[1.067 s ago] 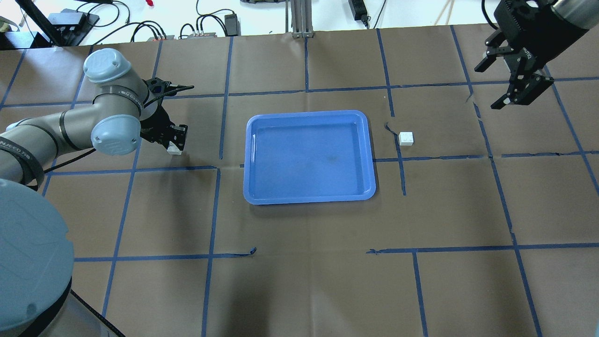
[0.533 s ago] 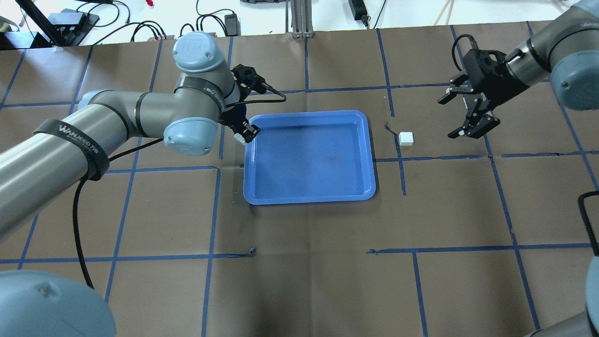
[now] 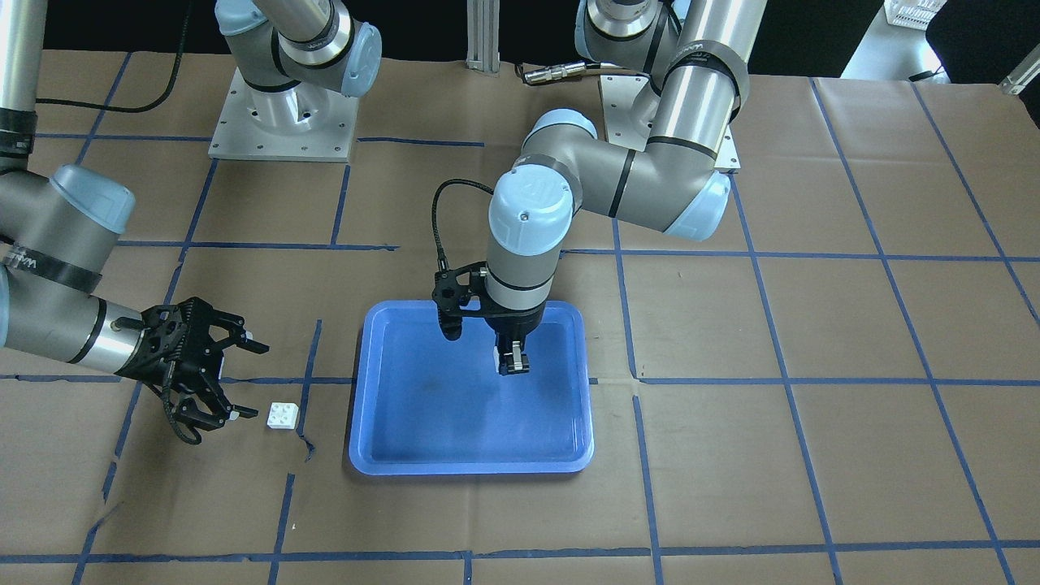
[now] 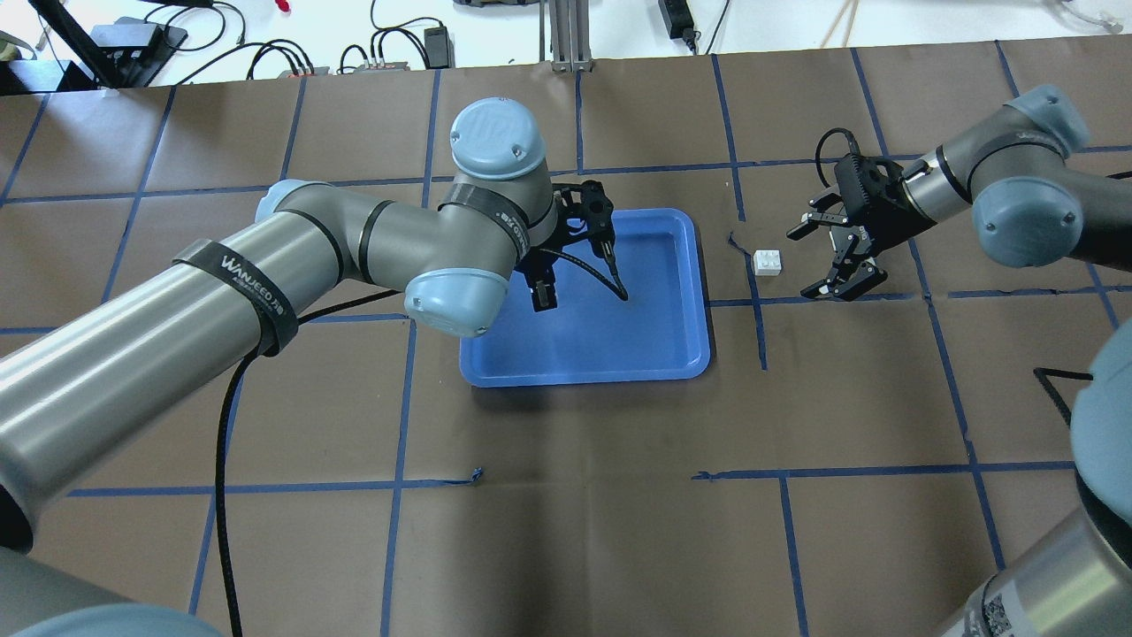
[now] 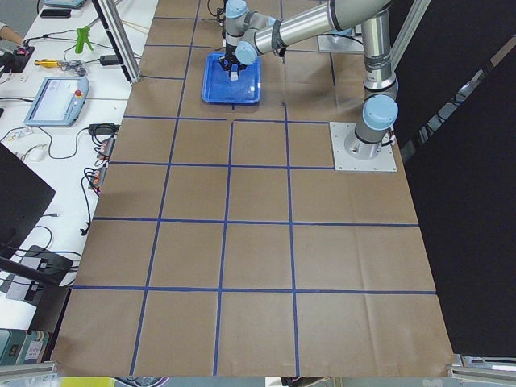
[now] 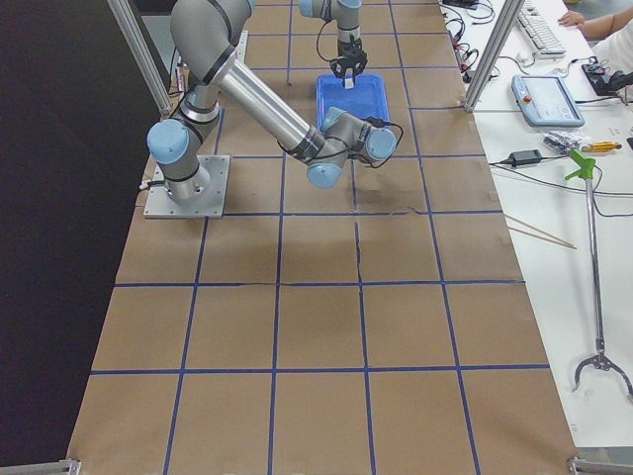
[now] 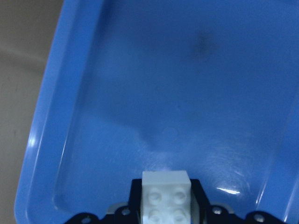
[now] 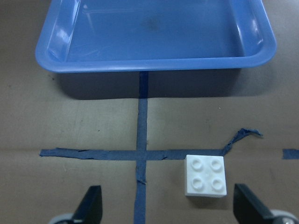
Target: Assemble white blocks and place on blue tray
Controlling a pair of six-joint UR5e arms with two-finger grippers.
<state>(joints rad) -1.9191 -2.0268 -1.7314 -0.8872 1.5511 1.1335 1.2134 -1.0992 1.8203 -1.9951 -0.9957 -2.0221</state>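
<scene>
The blue tray [image 4: 699,292] lies mid-table. My left gripper [image 4: 542,296] is shut on one white block [image 7: 166,196] and holds it low over the tray's left half; it also shows in the front-facing view [image 3: 512,363]. The other white block [image 4: 768,262] sits studs-up on the brown paper just right of the tray, beside a torn tape line. My right gripper [image 4: 800,263] is open and empty, just right of that block and pointed toward it. In the right wrist view the block [image 8: 204,175] lies ahead between the spread fingers, nearer the right one [image 8: 250,207].
Brown paper with blue tape grid lines covers the table [image 4: 575,495]. A torn tape end [image 4: 734,239] curls up by the loose block. Cables and power adapters [image 4: 380,53] lie along the far edge. The left arm's cable [image 4: 601,265] hangs over the tray.
My left arm has swung right from the table's left side to over the tray, carrying its white block. My right gripper has come down and leftward to beside the loose block.
</scene>
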